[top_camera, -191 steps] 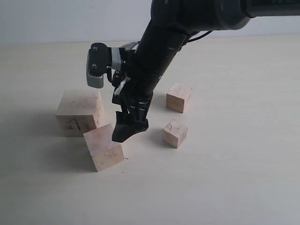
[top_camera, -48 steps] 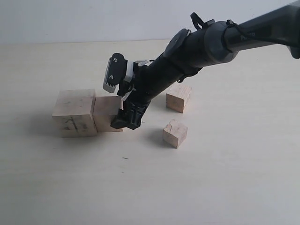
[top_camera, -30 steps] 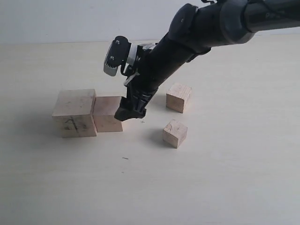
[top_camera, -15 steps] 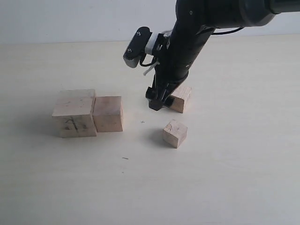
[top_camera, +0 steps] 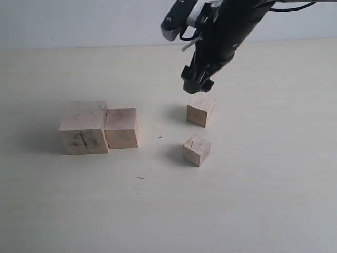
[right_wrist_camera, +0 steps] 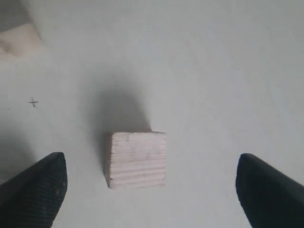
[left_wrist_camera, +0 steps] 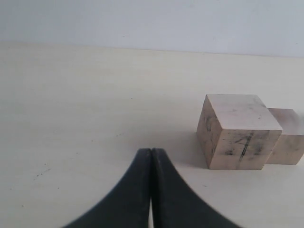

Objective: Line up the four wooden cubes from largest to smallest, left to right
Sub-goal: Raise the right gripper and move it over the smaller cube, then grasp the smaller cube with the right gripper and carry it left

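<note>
This looks like a robotics lab or test bench to me. There's a pale tabletop (top_camera: 263, 200) running back to a plain white wall (top_camera: 79, 21), and a black robot arm (top_camera: 231, 31) hanging over it. A few plain wooden cubes (top_camera: 121, 128) sit out like test pieces, and a small pen cross (top_camera: 160, 137) is marked on the surface.

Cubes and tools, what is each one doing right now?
Largest cube: upright on the table, scribbled face frontward, touching the second cube.
Second cube: against the largest cube's right side.
Far loose cube: alone, under the right tool, not held.
Near loose cube: alone, turned a bit.
Right tool: open, empty, above the far loose cube.
Left tool: shut, empty.
</note>
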